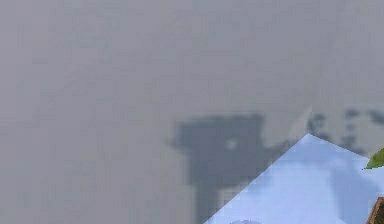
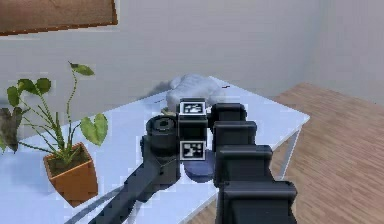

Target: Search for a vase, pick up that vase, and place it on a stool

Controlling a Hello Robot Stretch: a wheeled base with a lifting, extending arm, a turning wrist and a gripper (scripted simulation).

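The gripper [image 2: 112, 204] hangs low over the near part of the table [image 2: 262, 122], its dark body left of the two white marker squares [image 2: 191, 108] and its thin fingers [image 2: 130, 188] slanting down toward the arm side view's bottom left. I cannot tell whether the fingers are spread or pressed together, nor whether they hold anything, since their far end is hard to make out and a pot stands just beside it. The arm [image 2: 245, 170] rises as a dark square bar from the bottom edge across the tabletop.

As for the vase, nothing here has a shape I would firmly call one. The likeliest candidate is a pale lump [image 2: 186, 88] at the far end of the table, beyond the markers; a dark bluish blob [image 2: 198, 172] lies against the arm below the lower marker, and I cannot say what it is.

My judgement is that the pick-up step is in hand, with the carry to the stool not yet begun. The next move calls for settling which blob is the target and lining the fingers up on it, keeping clear of the plant.

The one container is the brown pot [image 2: 73, 178] at the table's left, holding a leafy plant [image 2: 62, 115] on long stems; one of its leaves [image 1: 377, 158] juts above the table corner [image 1: 300, 185] in the forward view.
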